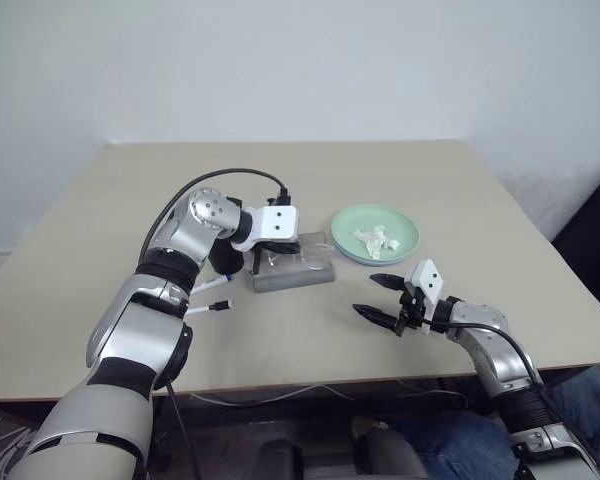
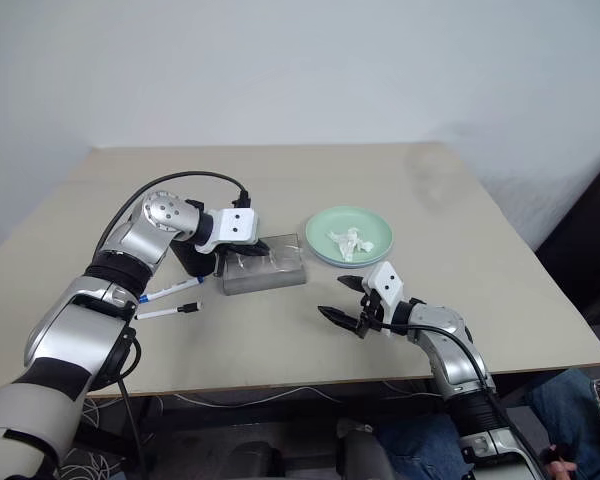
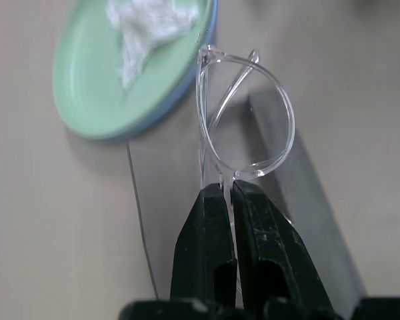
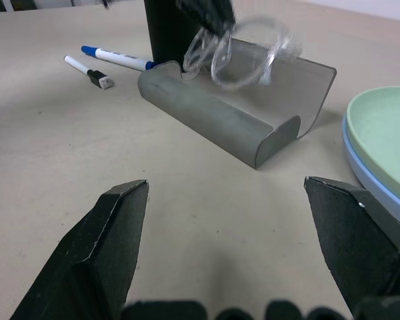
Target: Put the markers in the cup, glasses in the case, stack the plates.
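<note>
The left gripper (image 3: 228,190) has its fingers pinching the glasses (image 3: 243,117) above the open case (image 4: 240,110). The cup (image 4: 165,30) is half hidden behind it. The right gripper's (image 1: 385,298) fingers are spread above the desk (image 1: 540,290). The mint plate (image 1: 400,235) almost hides the blue one.

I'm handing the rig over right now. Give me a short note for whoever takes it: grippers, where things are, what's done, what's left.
Left gripper: shut on the glasses, held over the open case.
Right gripper: open, empty, hovering near the table's front edge, beside the plates.
Plates: stacked, green on blue, with a crumpled tissue on top. Done.
Markers: both lying on the table beside the cup, which stands left of the case.
Left: set the glasses into the case, then put both markers in the cup.
</note>
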Robot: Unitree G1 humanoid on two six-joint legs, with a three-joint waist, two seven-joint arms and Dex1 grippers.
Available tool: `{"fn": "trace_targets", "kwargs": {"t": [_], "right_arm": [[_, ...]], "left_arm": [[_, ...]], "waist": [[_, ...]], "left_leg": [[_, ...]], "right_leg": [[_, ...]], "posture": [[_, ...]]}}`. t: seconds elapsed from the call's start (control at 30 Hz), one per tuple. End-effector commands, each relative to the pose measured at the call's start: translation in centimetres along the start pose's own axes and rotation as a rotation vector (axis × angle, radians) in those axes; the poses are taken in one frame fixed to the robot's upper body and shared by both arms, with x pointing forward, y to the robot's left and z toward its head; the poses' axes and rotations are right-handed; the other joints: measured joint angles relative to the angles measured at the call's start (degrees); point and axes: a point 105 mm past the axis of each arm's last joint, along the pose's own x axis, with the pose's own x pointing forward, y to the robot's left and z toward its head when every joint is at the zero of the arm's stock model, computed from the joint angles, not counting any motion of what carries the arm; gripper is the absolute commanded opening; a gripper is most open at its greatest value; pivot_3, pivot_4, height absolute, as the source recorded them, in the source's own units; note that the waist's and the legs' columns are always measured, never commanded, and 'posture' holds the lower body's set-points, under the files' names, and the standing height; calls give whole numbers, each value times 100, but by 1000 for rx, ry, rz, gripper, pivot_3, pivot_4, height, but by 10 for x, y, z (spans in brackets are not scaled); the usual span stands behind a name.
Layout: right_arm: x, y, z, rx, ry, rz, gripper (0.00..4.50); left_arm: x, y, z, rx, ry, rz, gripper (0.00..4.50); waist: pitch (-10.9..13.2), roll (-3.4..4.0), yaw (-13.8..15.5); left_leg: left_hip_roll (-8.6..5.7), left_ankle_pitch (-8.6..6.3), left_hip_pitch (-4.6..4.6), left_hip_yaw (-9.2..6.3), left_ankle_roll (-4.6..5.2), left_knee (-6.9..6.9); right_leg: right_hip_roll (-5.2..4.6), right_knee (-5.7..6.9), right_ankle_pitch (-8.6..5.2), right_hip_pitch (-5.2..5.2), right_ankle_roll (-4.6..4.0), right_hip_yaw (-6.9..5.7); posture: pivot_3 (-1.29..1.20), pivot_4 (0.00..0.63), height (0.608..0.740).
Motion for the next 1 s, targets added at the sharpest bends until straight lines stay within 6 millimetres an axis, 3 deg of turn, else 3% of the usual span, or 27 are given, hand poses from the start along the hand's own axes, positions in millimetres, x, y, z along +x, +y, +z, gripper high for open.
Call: {"fn": "trace_targets", "kwargs": {"t": [0.03, 0.37, 0.7, 1.0], "right_arm": [[0, -4, 14, -40, -46, -13, 4066], [-2, -3, 13, -37, -44, -27, 4066], [-2, -2, 12, -34, -44, -33, 4066], [0, -3, 12, -37, -44, -31, 4066]], "left_arm": [[-2, 17, 9, 84, 16, 80, 53], [9, 26, -2, 102, 93, 191, 53], [23, 2, -13, 26, 80, 93, 53], [23, -18, -14, -64, 24, -54, 53]], "waist": [[0, -1, 0], [-1, -9, 1], [-1, -10, 2], [-3, -11, 1]], "left_leg": [[0, 0, 0, 0, 0, 0], [-1, -1, -2, -1, 0, 0], [-1, -1, -3, 1, 0, 0], [-1, 0, 0, 1, 0, 1]], "right_leg": [[0, 0, 0, 0, 0, 0], [-2, -1, 1, 0, 1, -4], [-2, -1, 1, 0, 1, -3], [-2, 1, 0, 1, 1, -3]], "posture": [[0, 0, 721], [0, 0, 721], [0, 0, 721], [0, 0, 721]]}}
